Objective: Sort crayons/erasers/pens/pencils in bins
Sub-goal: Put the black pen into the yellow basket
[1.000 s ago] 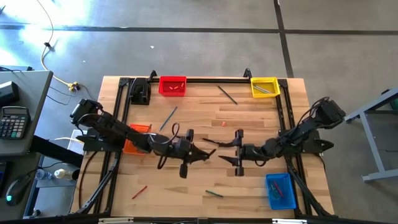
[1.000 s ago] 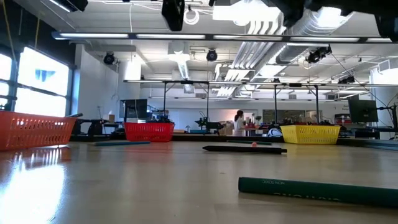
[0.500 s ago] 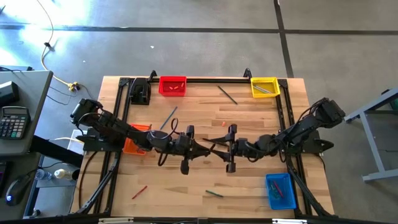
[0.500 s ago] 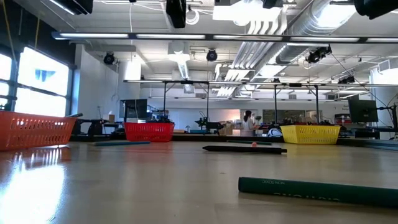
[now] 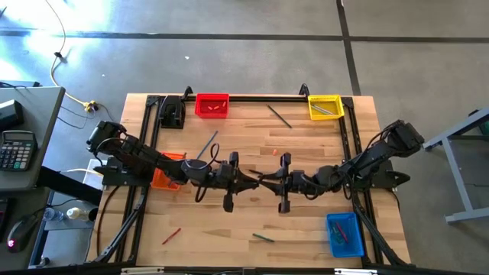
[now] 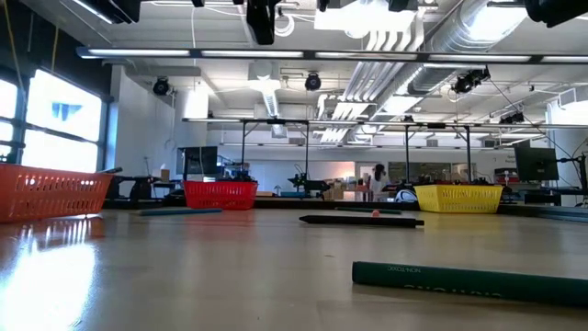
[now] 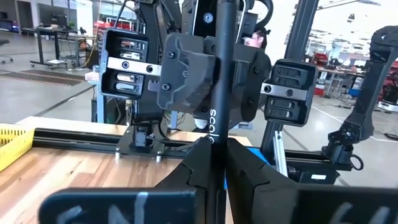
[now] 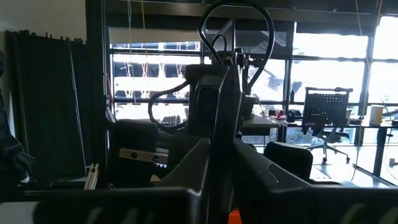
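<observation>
A black pen [image 5: 262,182] hangs over the middle of the table between my two grippers, which face each other. My left gripper [image 5: 250,182] comes from the table's left and is shut on it. My right gripper [image 5: 273,182] comes from the right and is shut on it too. In the left wrist view the pen [image 7: 217,93] rises between my fingers in front of the right gripper's body. The red bin [image 5: 212,105], yellow bin [image 5: 325,106], orange bin [image 5: 166,169] and blue bin [image 5: 344,233] stand around the table's edges. My left gripper pinches the pen's lower stretch [image 7: 216,163] between its two fingers, coming level from the table's left. The pen sticks out ahead of the fingers toward the right gripper, lifted clear of the table. My right gripper comes from the table's right, close to level, with its two fingers closed on the dark pen [image 8: 221,146]. The place of contact is dark and partly hidden by the fingers themselves, so which part of the pen it has cannot be told.
Loose on the wood lie a blue pen [image 5: 206,145], a grey pencil [image 5: 279,116], an orange eraser [image 5: 275,151], a red crayon [image 5: 171,235] and a green pencil [image 5: 263,237]. The green pencil [image 6: 469,279] lies close to the low camera. A black frame runs around the table.
My right gripper has gone toward the table's left, up to the left gripper, and has shut on the pen that the left gripper holds out. The left gripper has kept its hold and its place.
</observation>
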Motion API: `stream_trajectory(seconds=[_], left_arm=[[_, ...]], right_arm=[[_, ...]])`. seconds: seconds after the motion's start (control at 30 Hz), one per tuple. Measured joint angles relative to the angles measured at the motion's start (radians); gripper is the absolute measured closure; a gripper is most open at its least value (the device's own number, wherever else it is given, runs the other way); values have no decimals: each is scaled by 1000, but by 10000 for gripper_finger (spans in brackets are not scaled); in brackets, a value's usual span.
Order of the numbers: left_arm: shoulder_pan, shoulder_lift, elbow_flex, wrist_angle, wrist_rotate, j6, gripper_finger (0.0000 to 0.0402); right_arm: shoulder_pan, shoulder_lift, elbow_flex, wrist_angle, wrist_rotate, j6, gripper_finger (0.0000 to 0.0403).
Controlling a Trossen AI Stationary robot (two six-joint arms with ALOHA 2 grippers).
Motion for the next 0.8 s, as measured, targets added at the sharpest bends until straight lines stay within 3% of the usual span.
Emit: stream_trajectory(seconds=[0.13, 0.37, 0.67, 0.8], left_arm=[[0, 0, 0, 0, -13, -5, 368], [0, 0, 0, -15, -15, 27, 317], [2, -37, -48, -61, -74, 84, 251], [12, -62, -87, -62, -56, 85, 234]], right_arm=[[0, 0, 0, 2, 1, -1, 393], [0, 0, 0, 3, 28, -59, 378], [1, -11, -2, -11, 168, -217, 386], [-2, -59, -1, -50, 294, -300, 387]])
